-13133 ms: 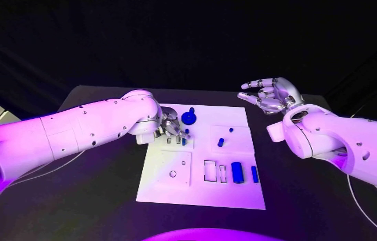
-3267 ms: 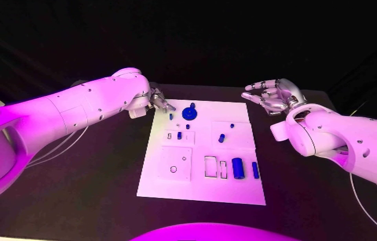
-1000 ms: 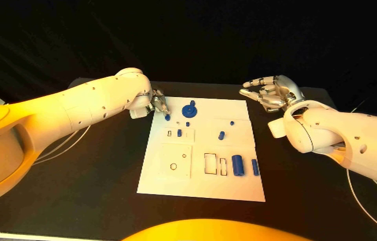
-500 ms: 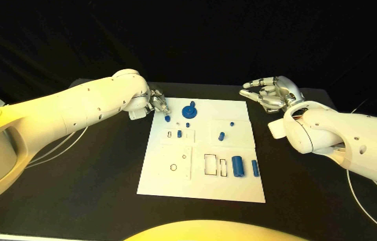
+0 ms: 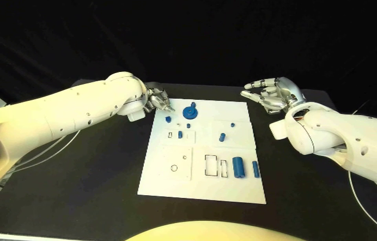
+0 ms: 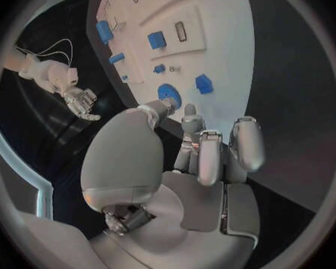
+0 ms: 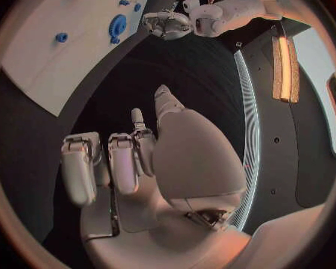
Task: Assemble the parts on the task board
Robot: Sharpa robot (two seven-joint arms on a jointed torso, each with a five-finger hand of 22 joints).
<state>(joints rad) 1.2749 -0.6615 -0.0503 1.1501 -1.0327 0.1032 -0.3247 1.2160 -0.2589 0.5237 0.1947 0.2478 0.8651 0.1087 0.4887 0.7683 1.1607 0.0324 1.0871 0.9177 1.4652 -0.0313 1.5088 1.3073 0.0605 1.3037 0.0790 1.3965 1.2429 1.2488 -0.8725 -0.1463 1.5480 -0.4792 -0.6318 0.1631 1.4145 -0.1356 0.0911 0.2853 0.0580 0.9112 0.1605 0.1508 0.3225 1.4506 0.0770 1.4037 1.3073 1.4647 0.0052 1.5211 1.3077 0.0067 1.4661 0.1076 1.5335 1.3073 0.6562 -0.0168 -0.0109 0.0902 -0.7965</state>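
Meanwhile, left hand (image 5: 159,100), empty with fingers apart, hovers beside the task board (image 5: 201,184); next, grasping a blue part (image 5: 167,119).

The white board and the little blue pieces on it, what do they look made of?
The task board looks like matte white plastic or painted sheet: flat, even, no glare, with crisp cut-out slots. The blue parts, such as the gear-like disc and the cylinder, look like moulded or printed plastic: uniform colour, dull sheen. The pictures cannot confirm either.
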